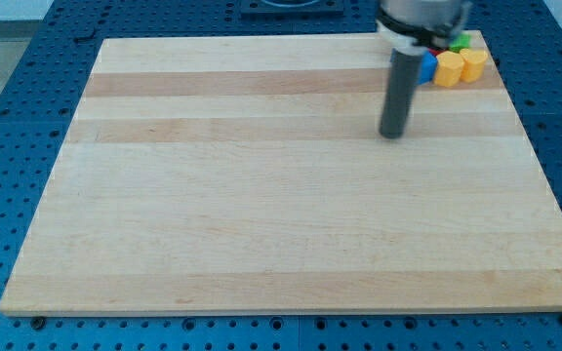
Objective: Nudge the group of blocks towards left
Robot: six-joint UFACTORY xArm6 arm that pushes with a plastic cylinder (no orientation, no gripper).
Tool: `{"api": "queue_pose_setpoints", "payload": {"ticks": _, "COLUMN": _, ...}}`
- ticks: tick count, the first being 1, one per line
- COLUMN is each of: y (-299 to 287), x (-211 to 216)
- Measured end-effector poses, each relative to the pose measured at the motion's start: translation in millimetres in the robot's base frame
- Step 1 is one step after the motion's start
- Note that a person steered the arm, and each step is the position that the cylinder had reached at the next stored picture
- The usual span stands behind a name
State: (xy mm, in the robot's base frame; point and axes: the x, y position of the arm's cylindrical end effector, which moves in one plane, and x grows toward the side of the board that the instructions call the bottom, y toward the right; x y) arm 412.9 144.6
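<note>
A tight group of blocks sits at the board's top right corner. It holds a blue block point(426, 66), partly hidden behind the rod, a yellow block point(449, 69), a second yellow block point(473, 64), a green block point(461, 42) and a sliver of a red block point(434, 49) behind them. Shapes are hard to make out. My tip point(392, 135) rests on the board below and to the left of the group, apart from the blocks. The rod rises in front of the blue block's left part.
The wooden board point(261, 214) lies on a blue perforated table point(8, 117). The group lies close to the board's top and right edges. The arm's white and dark body point(420, 19) hangs above the corner.
</note>
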Motion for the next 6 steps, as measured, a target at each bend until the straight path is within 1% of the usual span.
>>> {"api": "queue_pose_setpoints", "payload": {"ticks": 1, "y": 86, "x": 11}}
{"api": "queue_pose_setpoints", "payload": {"ticks": 2, "y": 165, "x": 5}}
{"api": "queue_pose_setpoints", "payload": {"ticks": 3, "y": 201, "x": -16}}
{"api": "queue_pose_setpoints", "payload": {"ticks": 4, "y": 201, "x": -25}}
{"api": "queue_pose_setpoints", "payload": {"ticks": 5, "y": 200, "x": -83}}
{"api": "queue_pose_setpoints", "payload": {"ticks": 6, "y": 200, "x": -220}}
